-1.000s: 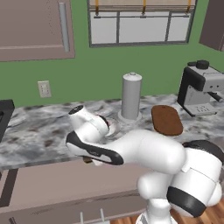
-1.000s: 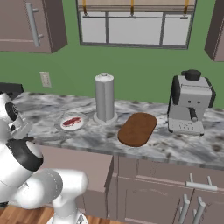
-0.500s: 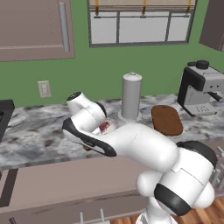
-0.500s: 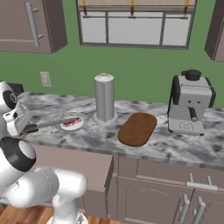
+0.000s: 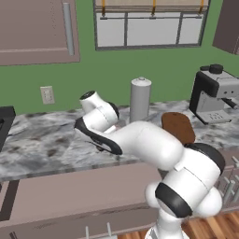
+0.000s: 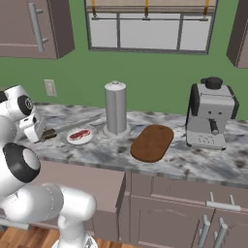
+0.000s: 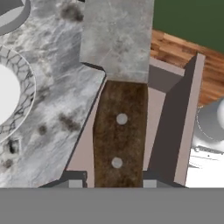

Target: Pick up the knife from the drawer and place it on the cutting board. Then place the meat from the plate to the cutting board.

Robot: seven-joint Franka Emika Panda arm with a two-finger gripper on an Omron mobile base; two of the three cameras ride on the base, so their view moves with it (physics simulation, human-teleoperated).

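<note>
My gripper (image 7: 112, 183) is shut on the knife: its dark brown handle (image 7: 119, 140) with two rivets sits between the fingertips (image 7: 75, 183), and the grey blade (image 7: 117, 41) points away over the countertop. In the right base view the gripper (image 6: 38, 131) holds the knife (image 6: 51, 133) just above the counter's left end, blade aimed at the plate (image 6: 90, 140). The red meat (image 6: 79, 134) lies on that plate. The plate's rim (image 7: 22, 103) lies left of the blade. The reddish-brown cutting board (image 6: 152, 143) (image 5: 178, 127) lies further right. The mauve drawer (image 6: 97, 178) stands pulled out below the counter.
A tall grey canister (image 6: 116, 107) (image 5: 140, 99) stands between plate and cutting board, close behind them. A coffee machine (image 6: 210, 118) (image 5: 214, 93) sits right of the board. My own white arm (image 5: 140, 144) blocks the counter's middle in the left base view. Wooden floor (image 7: 179, 48) shows beyond the counter edge.
The hand has risen from the drawer to just above the counter with the knife in it, and has swung right toward the plate.
</note>
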